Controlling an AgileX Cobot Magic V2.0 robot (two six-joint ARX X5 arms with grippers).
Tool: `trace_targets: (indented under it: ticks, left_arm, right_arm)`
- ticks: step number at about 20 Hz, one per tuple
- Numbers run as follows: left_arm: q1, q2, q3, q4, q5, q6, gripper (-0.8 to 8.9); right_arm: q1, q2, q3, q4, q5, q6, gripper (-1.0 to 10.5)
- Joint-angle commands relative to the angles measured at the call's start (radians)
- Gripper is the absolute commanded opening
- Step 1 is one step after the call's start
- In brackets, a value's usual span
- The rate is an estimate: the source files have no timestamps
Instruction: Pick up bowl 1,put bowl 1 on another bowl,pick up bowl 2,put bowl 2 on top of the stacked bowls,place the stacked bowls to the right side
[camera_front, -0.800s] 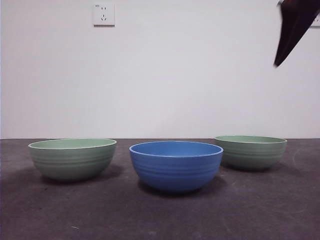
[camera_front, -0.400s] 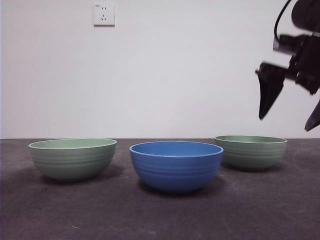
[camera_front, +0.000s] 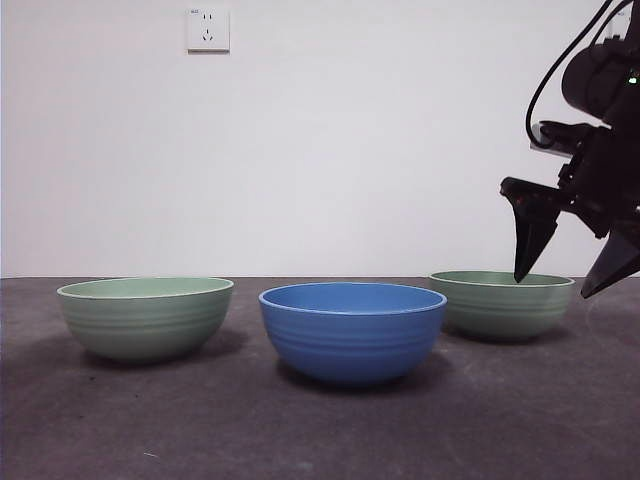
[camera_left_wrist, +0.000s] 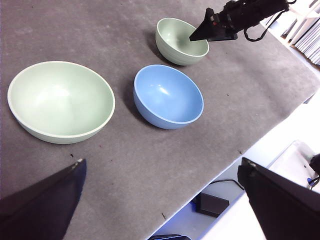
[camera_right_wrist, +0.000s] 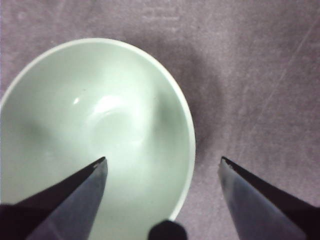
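A dark grey table (camera_front: 320, 430) is carrying three ribbed bowls in a loose row beneath a white wall (camera_front: 330, 150), seen level from the front. The right arm (camera_front: 605, 130), big and black with a looping cable, is reaching in from the 3 o'clock edge of that view. The blue bowl (camera_front: 352, 330) is sitting upright at the centre and nearest the camera, apart from its neighbours. A pale green bowl (camera_front: 145, 316) is standing at its 9 o'clock, also upright and empty. A second pale green bowl (camera_front: 495, 303), farther back, is lying toward 3 o'clock from the blue one, and it is over this bowl that the right gripper (camera_front: 565, 282) is hanging with its jaws spread wide. In the right wrist view those jaws are straddling the bowl's rim (camera_right_wrist: 186, 150), one pointing into the hollow and the other over bare table outside it; whether either is touching the bowl cannot be told. The left gripper (camera_left_wrist: 160, 172) is waiting high above the table with its jaws apart and holding nothing. A white wall socket (camera_front: 207, 29) is showing at 11 o'clock in the front view.
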Motion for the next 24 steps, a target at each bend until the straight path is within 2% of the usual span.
trace_targets:
  ticks: [1, 5, 7, 10, 12, 16, 20, 24]
  left_arm:
    - [0.001, 0.0, 0.002, 0.009, 0.003, -0.002, 6.59]
    - [0.001, 0.0, 0.002, 0.009, 0.002, -0.002, 6.59]
    - [0.001, 0.0, 0.002, 0.009, 0.002, -0.002, 6.59]
    - [0.001, 0.0, 0.002, 0.009, 0.002, -0.002, 6.59]
    - [0.001, 0.0, 0.002, 0.009, 0.002, -0.002, 6.59]
    - [0.001, 0.0, 0.002, 0.009, 0.002, -0.002, 6.59]
    - [0.001, 0.0, 0.002, 0.009, 0.001, -0.002, 6.59]
    - [0.001, 0.0, 0.002, 0.009, 0.001, -0.002, 6.59]
  right_arm:
    - [0.002, 0.03, 0.002, 0.013, 0.004, 0.026, 2.8]
    - [0.002, 0.047, 0.002, 0.019, 0.003, 0.029, 2.3]
    - [0.002, 0.047, 0.002, 0.04, 0.002, 0.03, 1.0]
    - [0.002, 0.047, 0.002, 0.043, 0.003, 0.039, 0.7]
    - [0.002, 0.045, 0.002, 0.043, 0.003, 0.039, -0.1]
    - [0.002, 0.017, 0.004, 0.042, 0.002, 0.039, -0.1]
    - [0.011, -0.087, 0.004, 0.004, -0.006, 0.038, -0.1]
    - [0.093, -0.226, 0.004, -0.086, -0.061, 0.035, -0.1]
